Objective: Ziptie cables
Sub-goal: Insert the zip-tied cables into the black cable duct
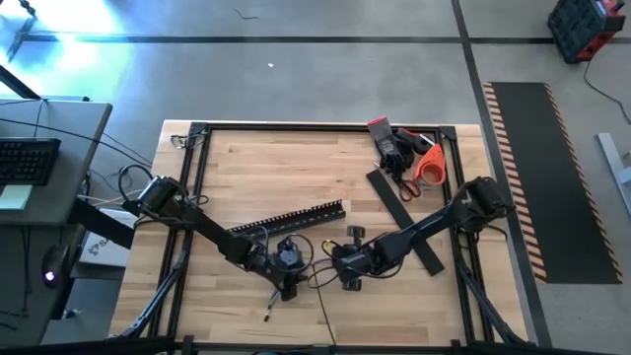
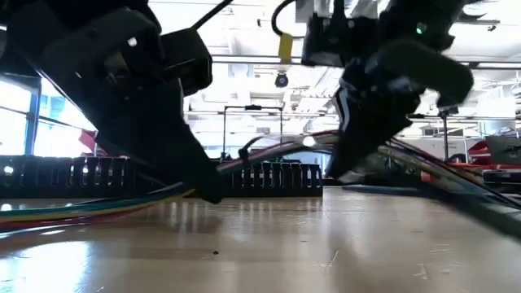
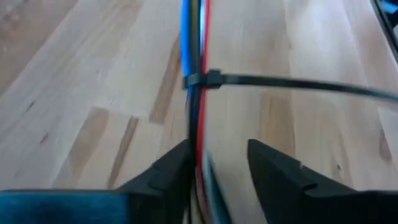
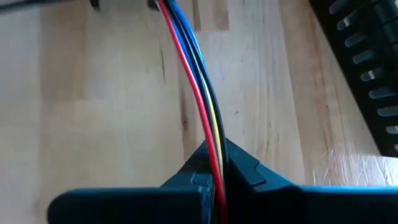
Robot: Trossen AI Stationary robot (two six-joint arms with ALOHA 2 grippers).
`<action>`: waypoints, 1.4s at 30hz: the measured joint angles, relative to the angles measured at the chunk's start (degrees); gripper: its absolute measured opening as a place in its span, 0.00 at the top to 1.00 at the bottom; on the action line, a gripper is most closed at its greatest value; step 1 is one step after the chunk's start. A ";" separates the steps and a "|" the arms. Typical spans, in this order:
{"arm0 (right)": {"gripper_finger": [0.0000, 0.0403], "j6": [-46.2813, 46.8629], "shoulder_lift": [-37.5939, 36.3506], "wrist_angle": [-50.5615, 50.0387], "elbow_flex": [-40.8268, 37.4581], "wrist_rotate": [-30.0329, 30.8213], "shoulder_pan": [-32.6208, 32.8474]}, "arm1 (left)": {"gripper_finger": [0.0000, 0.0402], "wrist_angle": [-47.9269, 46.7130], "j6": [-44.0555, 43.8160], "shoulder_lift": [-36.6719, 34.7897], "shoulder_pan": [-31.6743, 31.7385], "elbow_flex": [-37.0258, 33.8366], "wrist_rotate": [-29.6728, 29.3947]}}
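The cables (image 3: 194,56) are a thin bundle of blue, red, black and yellow wires running between my two grippers near the table's front middle (image 1: 315,272). A black zip tie (image 3: 210,79) is looped around the bundle, and its tail (image 3: 311,86) sticks out sideways. My left gripper (image 3: 217,163) is open, with the bundle passing between its fingers close to one of them. My right gripper (image 4: 216,163) is shut on the cables. In the low view the bundle (image 2: 273,151) rises off the table between the grippers, and its coloured end (image 2: 73,213) trails on the wood. My left gripper stands astride the bundle (image 3: 200,152); the wires run close along the inner side of one finger (image 3: 177,168), and I cannot tell whether they touch it. My right gripper pinches the whole bundle (image 4: 212,146) between its two fingers, which lie across the wires. The wires run straight out ahead of the fingers, and in the low view the held stretch (image 2: 326,137) is clear of the table.
The long black slotted duct (image 1: 296,218) lies just beyond the grippers. A flat black strip (image 1: 402,217) lies to the right. An orange tape roll (image 1: 430,166), scissors and a red-handled tool (image 1: 386,140) lie at the far right corner. A black frame (image 1: 325,126) edges the table.
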 joint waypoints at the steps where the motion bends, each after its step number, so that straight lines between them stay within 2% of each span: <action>1: 1.00 0.23 -0.47 0.13 0.00 0.25 0.02 | 0.63 0.72 0.00 0.48 0.00 0.01 -0.64; 7: 1.00 2.48 -3.14 -0.33 0.00 -0.02 0.07 | 0.54 1.15 0.14 1.46 0.02 0.02 -5.69; 14: 1.00 6.69 -7.49 -5.32 0.01 0.96 0.72 | 0.56 -4.14 -3.10 1.28 -0.93 0.24 -6.61; 31: 1.00 16.71 -18.08 -17.78 0.02 7.07 7.46 | 0.81 -10.90 -9.41 1.18 -4.45 0.17 -8.23; 38: 1.00 19.84 -18.95 -22.84 0.02 7.23 8.76 | 0.98 -12.41 -10.73 -0.32 -4.52 0.14 -3.95; 42: 1.00 18.22 -18.95 -22.24 0.00 6.61 7.96 | 0.99 -19.04 -10.86 -5.37 -4.89 -0.06 1.53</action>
